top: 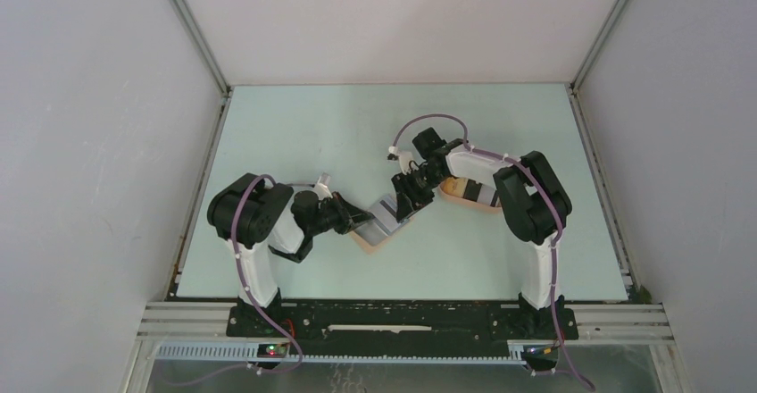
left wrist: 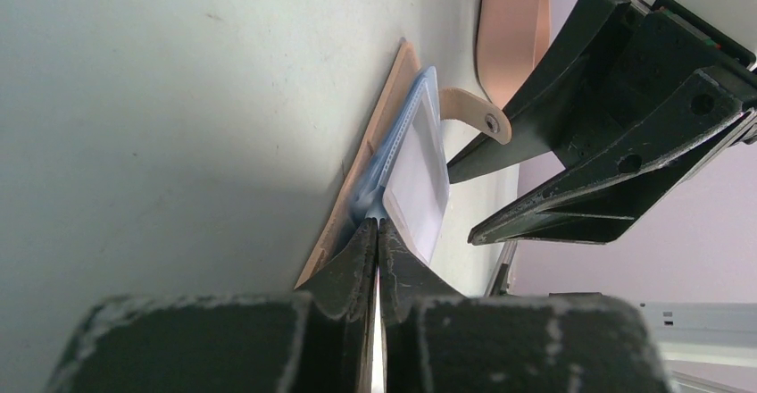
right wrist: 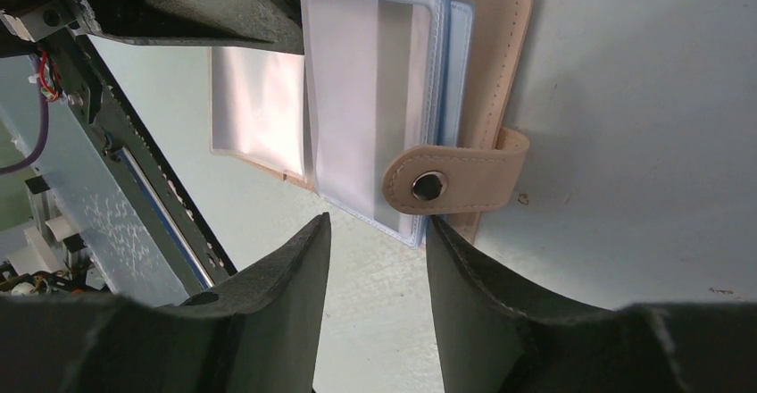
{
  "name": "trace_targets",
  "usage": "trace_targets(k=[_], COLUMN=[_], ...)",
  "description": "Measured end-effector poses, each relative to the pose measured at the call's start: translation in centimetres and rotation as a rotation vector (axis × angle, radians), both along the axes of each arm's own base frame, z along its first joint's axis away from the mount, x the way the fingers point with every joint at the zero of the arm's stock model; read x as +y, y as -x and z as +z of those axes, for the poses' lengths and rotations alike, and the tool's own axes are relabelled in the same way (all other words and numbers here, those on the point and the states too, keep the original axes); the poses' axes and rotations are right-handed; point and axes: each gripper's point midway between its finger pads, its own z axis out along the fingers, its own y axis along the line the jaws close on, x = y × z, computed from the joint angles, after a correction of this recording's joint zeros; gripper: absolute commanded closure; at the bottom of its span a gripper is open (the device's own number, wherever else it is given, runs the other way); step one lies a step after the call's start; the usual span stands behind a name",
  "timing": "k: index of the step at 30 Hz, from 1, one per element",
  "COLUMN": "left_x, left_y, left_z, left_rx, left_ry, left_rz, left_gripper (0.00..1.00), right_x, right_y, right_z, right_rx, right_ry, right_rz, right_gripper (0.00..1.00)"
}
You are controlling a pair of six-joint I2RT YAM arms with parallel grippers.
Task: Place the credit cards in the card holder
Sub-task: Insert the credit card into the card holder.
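Left wrist view, nearest first: the left gripper [left wrist: 376,232] is seen with its fingers pressed together, no gap showing, pinched on the near edge of the card holder [left wrist: 406,165]. The grip appears to fall on the clear sleeves rather than the tan cover.

- The card holder is laid open and flat on the table [top: 312,125], between the two grippers. Its sleeves are fanned and the snap strap [right wrist: 451,179] is flipped across them.
- A pale rectangle with a grey band [right wrist: 370,89] is noted inside the top sleeve. It may be one of the credit cards already seated, but this cannot be confirmed.
- The right gripper [right wrist: 379,228] is held just over the strap end with its fingers spread. Nothing is gripped.
- Beyond it, a peach tray [top: 464,189] is mostly covered by the right arm, but loose cards can be seen in it.

Progress, as judged: the opening and steadying of the holder is done. At most one card is in. Loose cards are made out in the peach tray, but the number left cannot be counted. Closing the cover and fastening the snap are not yet done.
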Motion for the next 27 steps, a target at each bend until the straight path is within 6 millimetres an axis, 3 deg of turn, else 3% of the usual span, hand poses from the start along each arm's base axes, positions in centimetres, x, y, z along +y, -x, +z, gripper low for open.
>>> trace_targets(k=[13, 27], left_x=[0.0, -0.2], left_y=[0.0, 0.1], left_z=[0.1, 0.3], left_rx=[-0.002, -0.010], left_ry=[0.002, 0.010], left_rz=[-0.004, -0.011], left_gripper=[0.87, 0.83], right_x=[0.6, 1.2], right_y=[0.6, 1.4], right_z=[0.6, 2.6], right_rx=[0.037, 0.159], right_ry=[-0.051, -0.200], right_rz=[0.015, 0.018], right_gripper=[0.59, 0.61])
